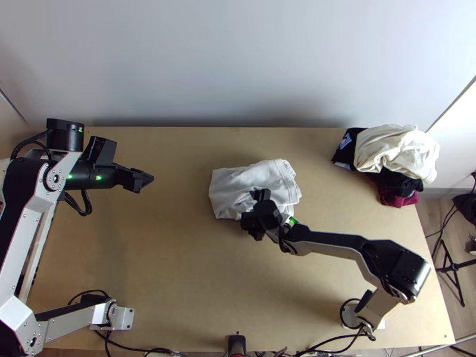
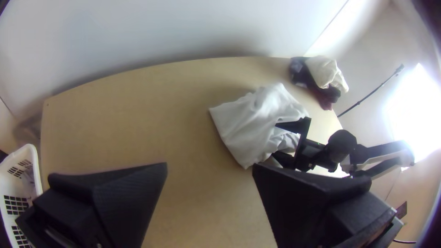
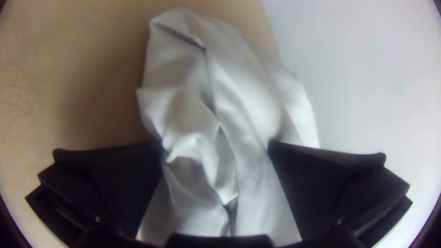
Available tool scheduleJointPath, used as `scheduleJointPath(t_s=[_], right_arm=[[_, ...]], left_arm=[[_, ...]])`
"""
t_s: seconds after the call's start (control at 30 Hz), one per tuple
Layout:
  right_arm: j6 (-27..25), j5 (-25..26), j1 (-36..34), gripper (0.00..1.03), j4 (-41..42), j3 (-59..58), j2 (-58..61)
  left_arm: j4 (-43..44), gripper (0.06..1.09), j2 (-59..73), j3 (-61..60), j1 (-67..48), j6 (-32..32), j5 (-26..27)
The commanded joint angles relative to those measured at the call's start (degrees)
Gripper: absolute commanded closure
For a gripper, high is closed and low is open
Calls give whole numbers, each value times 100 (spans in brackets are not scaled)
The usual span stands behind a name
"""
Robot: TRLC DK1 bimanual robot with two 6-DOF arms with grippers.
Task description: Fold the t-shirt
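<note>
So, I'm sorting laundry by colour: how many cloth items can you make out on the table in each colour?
White: 1, the t-shirt
Cream: 1, the cream cloth
Black: at least 1, the black cloth
Dark red: 1, the dark red cloth
Total: at least 4

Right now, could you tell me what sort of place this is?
Probably a robot workstation indoors: two arms stand at a light wooden table against a plain wall, with cables along its edge.

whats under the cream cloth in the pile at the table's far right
Black cloth pokes out from under the cream cloth, with dark red cloth showing below that. Anything fully covered can't be seen.
</note>
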Motion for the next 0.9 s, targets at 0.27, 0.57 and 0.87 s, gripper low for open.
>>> scheduleJointPath(t_s=[0.27, 0.57, 0.87], right_arm=[[257, 86, -302, 100, -133, 452, 399], [802, 86, -188, 100, -133, 127, -718], [916, 86, -170, 100, -282, -374, -1720]], left_arm=[[-108, 18, -65, -1, 98, 105, -3], [-108, 18, -47, 25, 19, 114, 6], [-108, 18, -74, 43, -43, 70, 6]])
